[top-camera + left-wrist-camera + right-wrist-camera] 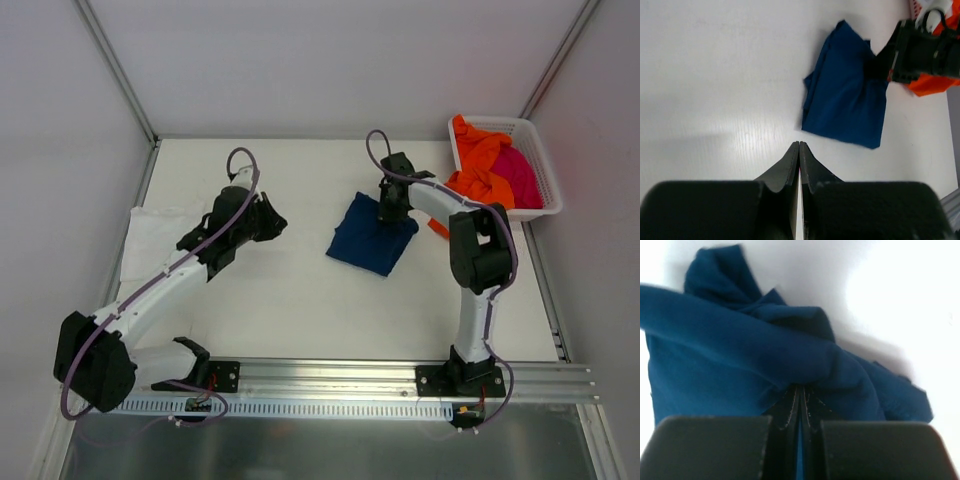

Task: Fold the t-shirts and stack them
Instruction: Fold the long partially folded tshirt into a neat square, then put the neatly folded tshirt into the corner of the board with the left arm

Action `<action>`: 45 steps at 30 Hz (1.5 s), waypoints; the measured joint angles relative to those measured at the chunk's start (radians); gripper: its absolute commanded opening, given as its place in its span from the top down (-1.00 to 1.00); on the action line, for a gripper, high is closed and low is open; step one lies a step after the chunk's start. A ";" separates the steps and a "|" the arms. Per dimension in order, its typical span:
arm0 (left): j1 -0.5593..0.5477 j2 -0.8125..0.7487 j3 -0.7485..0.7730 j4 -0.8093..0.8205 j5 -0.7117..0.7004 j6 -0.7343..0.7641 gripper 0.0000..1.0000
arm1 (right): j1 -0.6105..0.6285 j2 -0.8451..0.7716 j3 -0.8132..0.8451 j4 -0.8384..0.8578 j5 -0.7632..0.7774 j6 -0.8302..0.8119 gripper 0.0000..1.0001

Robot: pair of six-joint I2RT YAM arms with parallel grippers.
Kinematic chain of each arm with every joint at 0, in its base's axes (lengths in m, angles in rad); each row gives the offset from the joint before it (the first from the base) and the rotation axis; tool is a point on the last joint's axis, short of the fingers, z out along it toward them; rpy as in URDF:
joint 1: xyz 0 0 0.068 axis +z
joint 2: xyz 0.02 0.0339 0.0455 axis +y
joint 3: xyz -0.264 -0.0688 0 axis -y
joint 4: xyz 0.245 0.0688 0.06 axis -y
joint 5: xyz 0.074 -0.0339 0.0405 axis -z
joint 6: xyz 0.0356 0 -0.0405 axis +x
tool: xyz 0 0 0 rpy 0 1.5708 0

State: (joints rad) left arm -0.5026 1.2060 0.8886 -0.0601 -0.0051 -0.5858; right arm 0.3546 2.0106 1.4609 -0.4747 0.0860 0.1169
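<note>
The navy blue t-shirt (362,243) lies folded into a rough square mid-table, also seen in the left wrist view (845,97). My right gripper (389,211) is shut on its far right edge, and the cloth (740,350) bunches up over the closed fingertips (800,388). My left gripper (277,222) is shut and empty, hovering over bare table left of the navy shirt (799,144). A white t-shirt (150,235) lies flat at the far left, partly under the left arm. An orange t-shirt (480,160) and a magenta one (520,175) are piled in the basket.
The white lattice basket (549,185) stands at the back right corner, with orange cloth spilling over its near rim toward the right arm (925,50). Frame posts and walls bound the table on three sides. A metal rail (330,375) runs along the near edge.
</note>
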 measured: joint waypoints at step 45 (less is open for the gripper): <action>0.001 0.450 -0.260 0.626 0.502 -0.117 -0.77 | 0.157 -0.832 -0.578 0.050 0.100 0.012 -0.93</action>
State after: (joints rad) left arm -0.5018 1.6558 0.6285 0.5663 0.4969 -0.7025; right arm 0.5117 1.1790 0.8833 -0.4248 0.1856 0.1287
